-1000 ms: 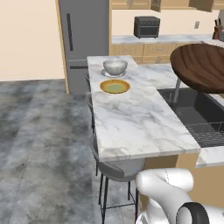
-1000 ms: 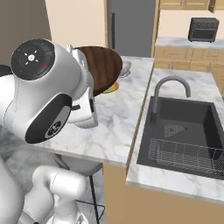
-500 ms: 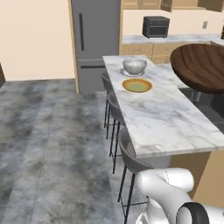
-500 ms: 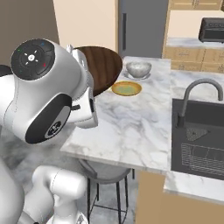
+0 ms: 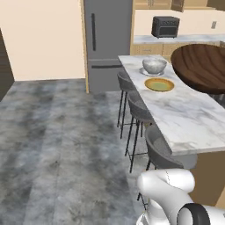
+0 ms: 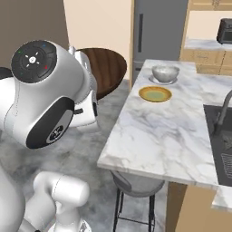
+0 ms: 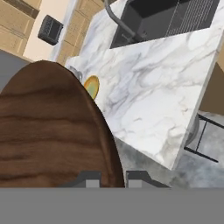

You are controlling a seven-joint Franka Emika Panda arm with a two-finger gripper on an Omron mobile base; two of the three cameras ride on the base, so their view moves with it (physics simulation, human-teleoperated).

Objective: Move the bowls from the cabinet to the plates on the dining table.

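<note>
A: What's nearest in the hand view?

B: The fingers (image 7: 113, 178), closed tight on the rim of the wooden bowl (image 7: 48, 127). The bowl is wide and shallow, dark brown, with strong streaky grain running across it.

A: Where is the bowl in the room?

B: Held up in the air. In the left base view it hangs at the right edge of the picture, over the far side of the table (image 5: 184, 118). In the right base view it sits behind the robot's white arm, off the table's left edge and above the grey floor (image 6: 97, 145).

A: And on the table?

B: A white-grey veined marble top. Toward its far end lies the yellowish plate (image 5: 159, 84), flat, round and bare. Just beyond it stands the marbled bowl (image 5: 154, 65), deep, round, grey-white, resting on the pale grey plate (image 5: 147, 72), whose rim peeks out beneath it.

A: Anything alongside?

B: Grey stools (image 5: 140, 112) tucked under the table's edge, and a dark sink (image 6: 222, 136) set into the top at the right.
</note>
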